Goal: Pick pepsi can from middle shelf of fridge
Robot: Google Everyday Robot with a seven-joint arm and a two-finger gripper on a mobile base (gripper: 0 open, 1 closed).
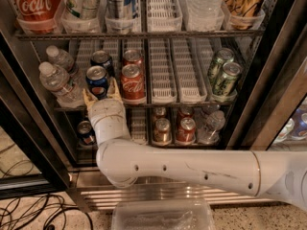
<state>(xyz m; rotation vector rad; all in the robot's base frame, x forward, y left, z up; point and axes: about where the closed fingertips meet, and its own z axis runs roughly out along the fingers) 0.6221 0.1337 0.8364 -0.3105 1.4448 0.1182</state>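
The fridge stands open with black door frames. On its middle shelf, white slotted lane trays hold a blue pepsi can at the front left, with a second blue can behind it. My gripper reaches up from my white arm and is open. Its two tan fingertips stand on either side of the front pepsi can's base, right at the shelf's front edge. My wrist hides the can's lower part.
Two red Coca-Cola cans stand just right of the pepsi can. Water bottles stand to its left. Two green cans sit at the right. The lower shelf holds more cans. A clear bin and floor cables lie below.
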